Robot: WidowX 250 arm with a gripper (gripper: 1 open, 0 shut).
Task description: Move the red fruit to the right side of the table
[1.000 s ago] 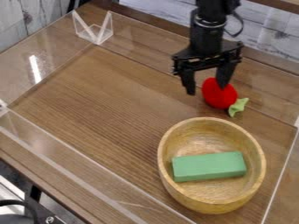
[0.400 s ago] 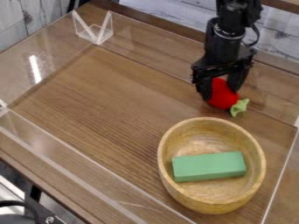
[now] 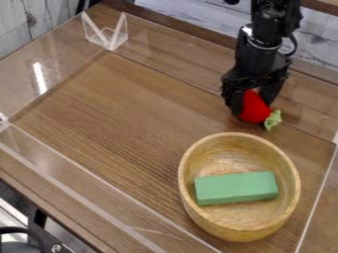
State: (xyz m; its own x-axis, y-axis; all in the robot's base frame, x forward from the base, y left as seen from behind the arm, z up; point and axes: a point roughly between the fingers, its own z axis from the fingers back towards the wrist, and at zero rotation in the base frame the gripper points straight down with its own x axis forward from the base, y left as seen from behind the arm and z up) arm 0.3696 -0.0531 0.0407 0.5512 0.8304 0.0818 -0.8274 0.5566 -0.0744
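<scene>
The red fruit (image 3: 254,107) is a small glossy strawberry-shaped toy lying on its side on the brown wood-grain table (image 3: 119,109), its green cap (image 3: 274,121) pointing right, close to the right-hand acrylic wall. My black gripper (image 3: 250,96) hangs straight down over it, open, with one finger on each side of the fruit's upper part. The fingers straddle the fruit; whether they touch it I cannot tell.
A round light wooden bowl (image 3: 199,163) sits in front of the fruit and holds a green rectangular block (image 3: 236,188). Low clear acrylic walls (image 3: 46,64) edge the table. A clear folded stand (image 3: 105,32) is at the back left.
The gripper has moved right and slightly back, from the fruit's left side to directly over it, and has come down around it. The fruit has moved slightly to the right.
</scene>
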